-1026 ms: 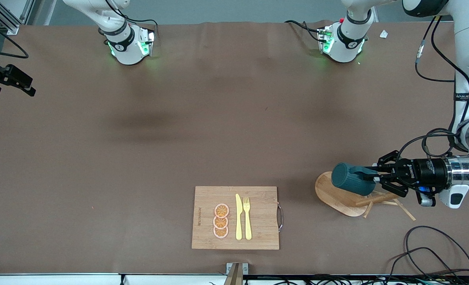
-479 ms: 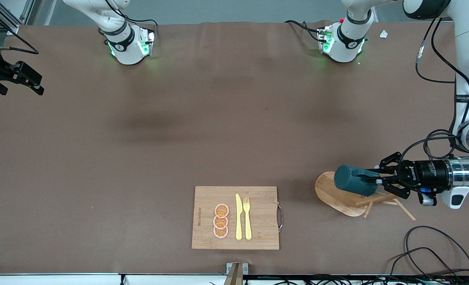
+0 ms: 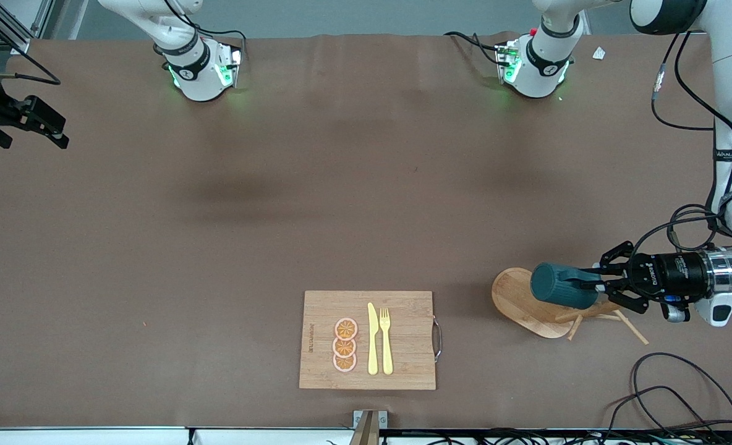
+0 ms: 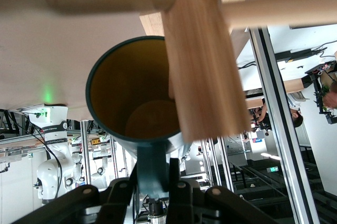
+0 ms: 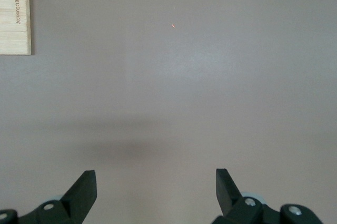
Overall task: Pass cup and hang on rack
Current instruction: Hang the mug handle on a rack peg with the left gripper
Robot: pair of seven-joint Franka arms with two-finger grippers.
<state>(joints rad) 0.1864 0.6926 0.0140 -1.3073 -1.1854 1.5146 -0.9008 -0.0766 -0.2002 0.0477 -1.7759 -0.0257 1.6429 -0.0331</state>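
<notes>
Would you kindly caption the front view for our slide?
Left gripper holds the cup sideways over the rack; right gripper waits open.

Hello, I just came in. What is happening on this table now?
The left gripper is shut on the handle of the cup and holds it on its side over the rack, close against the wooden pole; it is not hung yet. The right gripper waits open at the right arm's end of the table. A cutting board with a knife, a fork and orange slices lies nearer the front camera.
</notes>
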